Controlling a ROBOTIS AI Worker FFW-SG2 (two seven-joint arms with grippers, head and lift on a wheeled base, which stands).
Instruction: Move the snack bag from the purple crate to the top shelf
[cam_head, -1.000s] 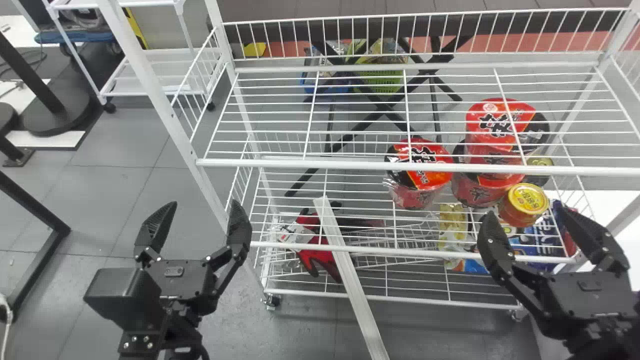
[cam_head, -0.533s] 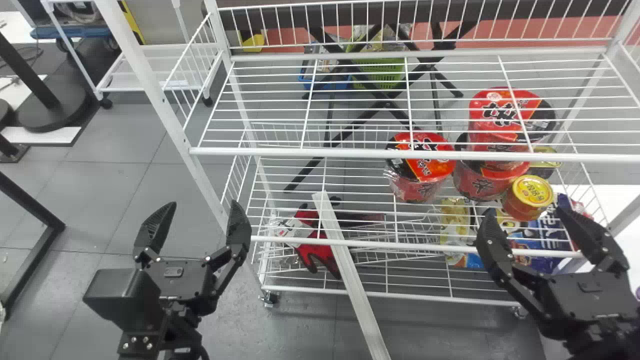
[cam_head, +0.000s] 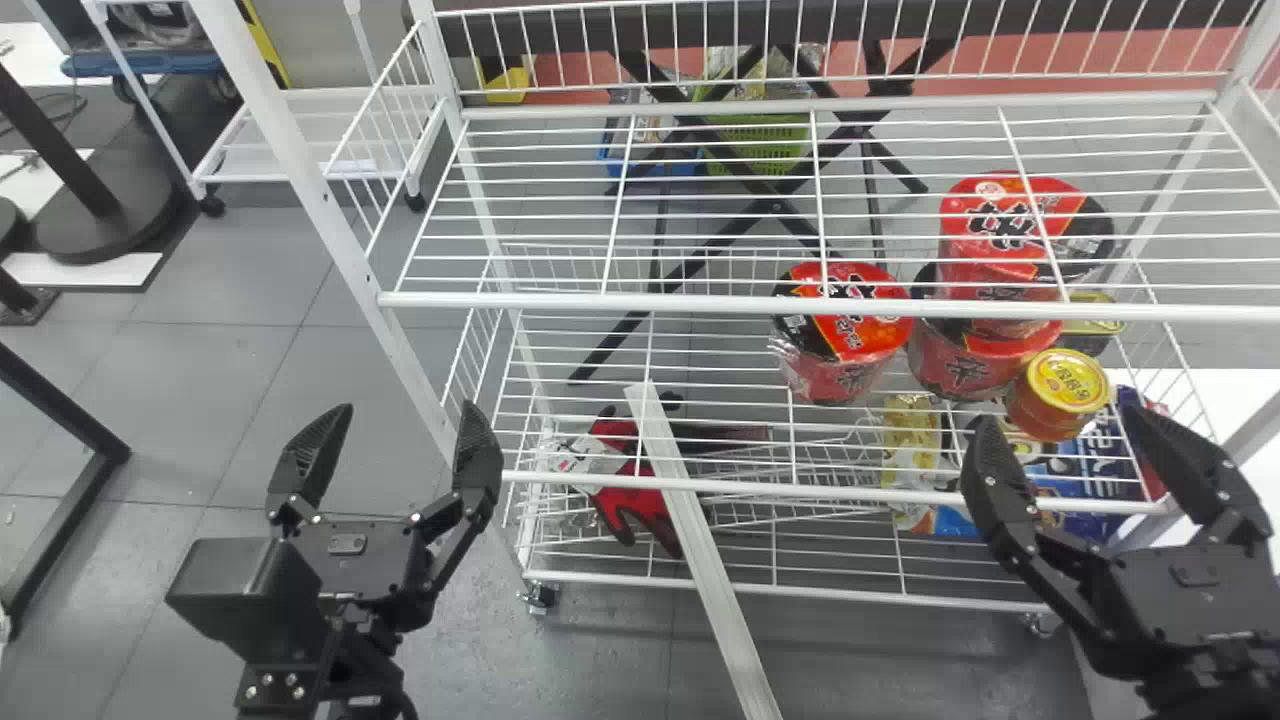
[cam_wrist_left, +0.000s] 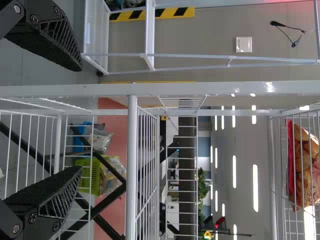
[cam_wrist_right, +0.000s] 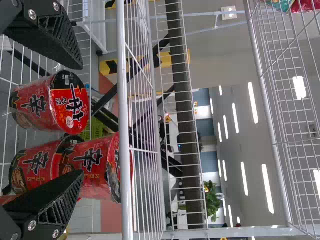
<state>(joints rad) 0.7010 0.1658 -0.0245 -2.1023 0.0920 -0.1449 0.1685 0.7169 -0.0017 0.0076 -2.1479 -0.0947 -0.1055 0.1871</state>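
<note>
OK so, rough headcount for anyone curious: three red instant-noodle tubs (cam_wrist_right: 70, 107), plus one jar with a yellow lid (cam_head: 1066, 385) and one yellow-green-lidded container (cam_head: 1095, 322) that's half hidden. Bright packets (cam_head: 910, 440) down low come to at least two, hard to be exact through the wires. There's also one snack bag (cam_wrist_left: 304, 165) up high in the left wrist view. Baskets: two, a green basket (cam_wrist_left: 86, 175) and a blue basket (cam_wrist_left: 80, 135). One white wire rack (cam_head: 600, 300), one white cart (cam_head: 290, 150) and one long flat bar (cam_head: 704, 540). Grippers make two, left gripper (cam_head: 407, 404) and right gripper (cam_head: 1055, 415).
</note>
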